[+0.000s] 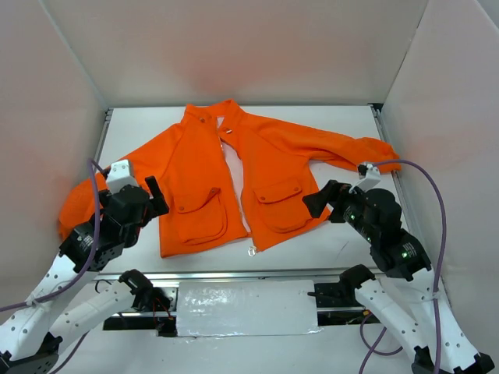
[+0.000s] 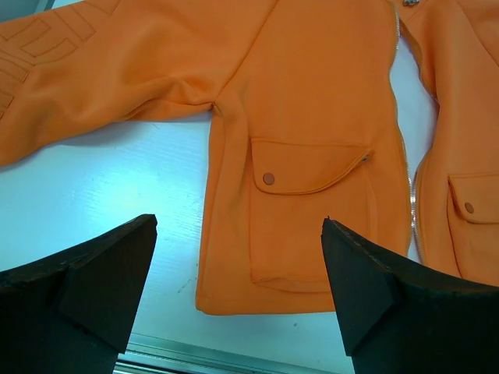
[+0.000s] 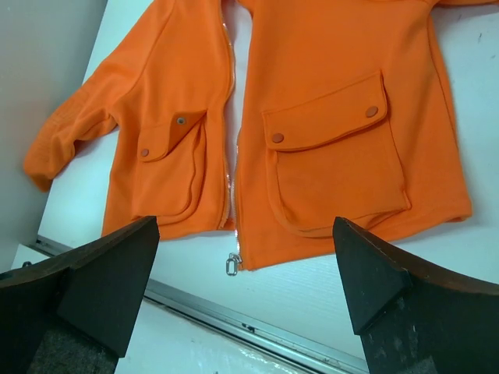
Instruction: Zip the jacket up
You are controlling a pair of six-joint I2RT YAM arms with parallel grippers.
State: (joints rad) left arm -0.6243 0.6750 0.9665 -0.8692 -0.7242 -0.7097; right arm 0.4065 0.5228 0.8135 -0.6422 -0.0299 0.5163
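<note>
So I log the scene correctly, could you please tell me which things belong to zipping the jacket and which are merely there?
Job: jacket, zipper pull, left gripper, right gripper, both open.
Merely there: white table, walls, purple cable.

Top view high behind, looking down, wrist views low, close, facing forward, sharing the jacket (image 1: 199, 167) hem

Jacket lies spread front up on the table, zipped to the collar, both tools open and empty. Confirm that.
Not quite. The jacket is unzipped: the right wrist view shows its front open, with the zipper pull down at the hem. The rest holds: it lies spread front up on the table, with the left tool and right tool open and empty.
</note>
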